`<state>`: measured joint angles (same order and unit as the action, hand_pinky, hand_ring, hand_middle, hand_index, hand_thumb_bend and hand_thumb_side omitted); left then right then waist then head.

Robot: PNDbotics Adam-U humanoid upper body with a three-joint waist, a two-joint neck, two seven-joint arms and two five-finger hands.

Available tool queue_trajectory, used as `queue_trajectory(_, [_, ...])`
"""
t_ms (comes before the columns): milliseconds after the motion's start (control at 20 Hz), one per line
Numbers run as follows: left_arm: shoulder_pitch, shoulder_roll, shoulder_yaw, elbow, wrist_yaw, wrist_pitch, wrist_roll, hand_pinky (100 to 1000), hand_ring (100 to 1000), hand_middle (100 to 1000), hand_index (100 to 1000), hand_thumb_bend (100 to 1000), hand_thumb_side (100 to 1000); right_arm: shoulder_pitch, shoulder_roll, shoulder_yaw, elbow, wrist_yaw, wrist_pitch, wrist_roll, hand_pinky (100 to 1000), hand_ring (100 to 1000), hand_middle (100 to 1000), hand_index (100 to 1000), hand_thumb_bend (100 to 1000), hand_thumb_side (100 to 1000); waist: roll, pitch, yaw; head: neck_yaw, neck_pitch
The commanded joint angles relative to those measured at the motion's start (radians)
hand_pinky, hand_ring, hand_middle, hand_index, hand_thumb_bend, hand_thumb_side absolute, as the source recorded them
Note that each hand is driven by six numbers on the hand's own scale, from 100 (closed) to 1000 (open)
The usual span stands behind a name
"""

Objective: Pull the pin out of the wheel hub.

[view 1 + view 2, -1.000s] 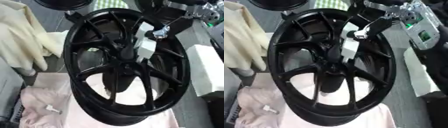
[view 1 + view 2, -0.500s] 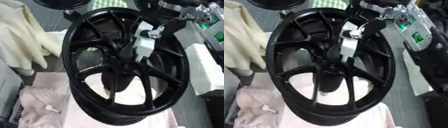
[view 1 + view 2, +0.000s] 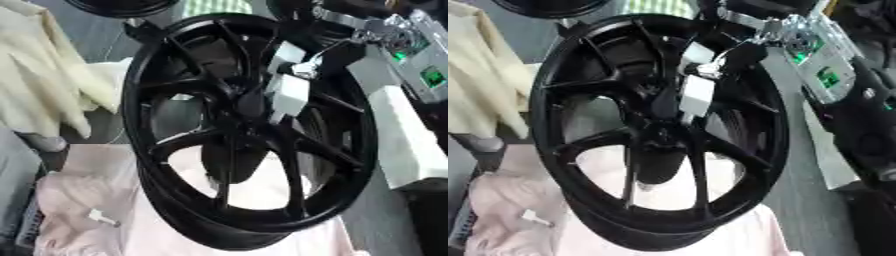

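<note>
The right hand point(image 3: 302, 67) comes in from the upper right, its fingers point(image 3: 289, 92) over the spokes just above the middle of the wheel hub point(image 3: 241, 107); whether they pinch anything cannot be told. The pin cannot be made out; it presumably sits at the hub centre, just below and left of the fingers. The black wheel point(image 3: 175, 200) stands tilted on pink cloth point(image 3: 79, 210). The left hand is out of view.

Glossy black metal wheel hub point(image 3: 245, 130), soft pink cloth point(image 3: 79, 210)
</note>
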<state>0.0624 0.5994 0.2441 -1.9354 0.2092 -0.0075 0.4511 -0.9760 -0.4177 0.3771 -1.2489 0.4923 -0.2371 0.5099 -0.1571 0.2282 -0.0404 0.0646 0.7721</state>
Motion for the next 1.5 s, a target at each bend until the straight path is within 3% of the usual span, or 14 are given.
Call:
queue_trajectory(50, [-0.004, 0.036, 0.009, -0.009, -0.003, 0.003, 0.001, 544, 596, 543, 651, 100, 853, -0.018, -0.018, -0.01, -0.01, 0.008, 0.001, -0.003, 710, 708, 568, 747, 481, 489, 0.007, -0.013, -0.001, 0.001, -0.002])
queue_trajectory(1050, [-0.006, 0.033, 0.008, -0.009, -0.003, 0.004, -0.001, 544, 597, 543, 650, 100, 858, -0.005, -0.023, -0.018, -0.006, 0.028, 0.017, -0.011, 678, 659, 465, 670, 485, 481, 0.008, -0.012, -0.002, -0.017, -0.002])
queue_trajectory(1500, [-0.01, 0.032, 0.006, -0.009, -0.003, 0.005, -0.002, 544, 597, 543, 649, 100, 860, -0.005, -0.02, -0.029, 0.003, -0.003, 0.021, -0.009, 663, 615, 420, 610, 463, 364, 0.012, -0.007, 0.0, -0.029, -0.002])
